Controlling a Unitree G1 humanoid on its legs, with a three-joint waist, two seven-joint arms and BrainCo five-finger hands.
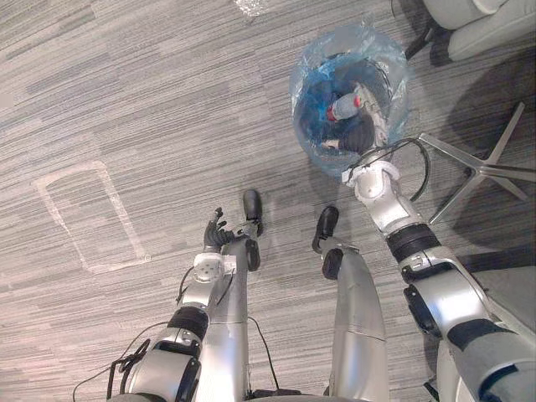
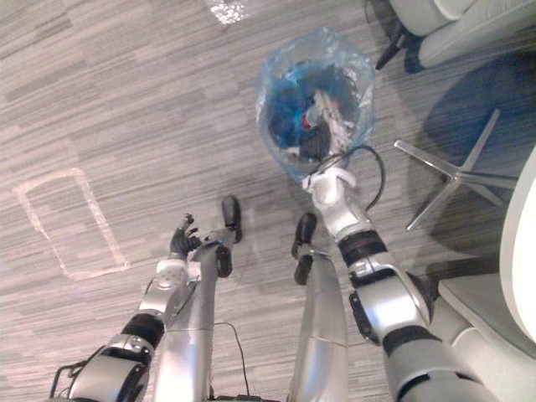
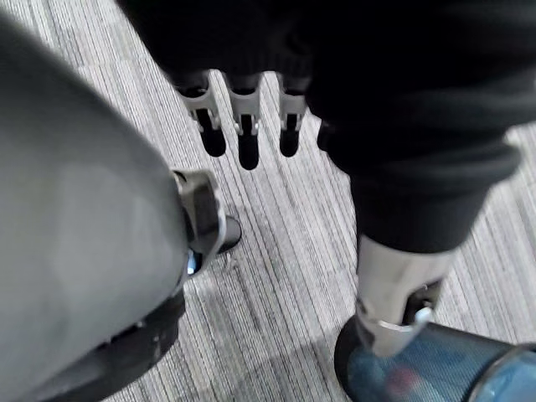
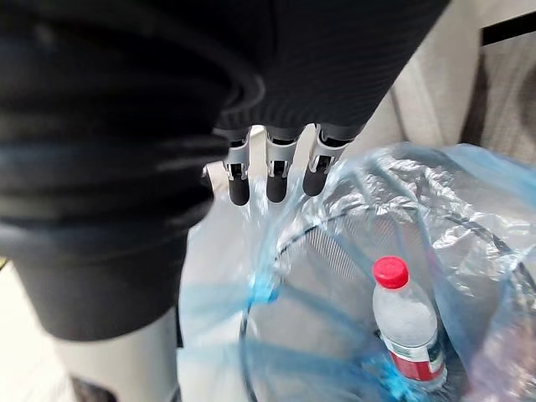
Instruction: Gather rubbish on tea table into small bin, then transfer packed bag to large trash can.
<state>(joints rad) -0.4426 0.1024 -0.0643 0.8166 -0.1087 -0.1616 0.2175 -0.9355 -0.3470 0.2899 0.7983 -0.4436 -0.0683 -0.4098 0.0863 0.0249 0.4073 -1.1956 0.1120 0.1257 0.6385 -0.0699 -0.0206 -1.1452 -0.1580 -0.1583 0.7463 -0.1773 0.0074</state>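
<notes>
Floor: grey striped carpet (image 1: 126,100) throughout. Pale tape outline (image 1: 124,213) at 9 o'clock (rectangular, rough-edged). Silver chair base (image 1: 481,167) at 3 o'clock; light upholstered seat (image 1: 477,21) at 1 o'clock.

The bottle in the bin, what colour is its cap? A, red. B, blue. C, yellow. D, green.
A: the clear bottle lying inside the blue-bagged bin has a red cap, as the right wrist view shows plainly.

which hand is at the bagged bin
The right hand, at the rim of the blue-bagged bin; the left hand hangs over carpet, apart from it.
</notes>
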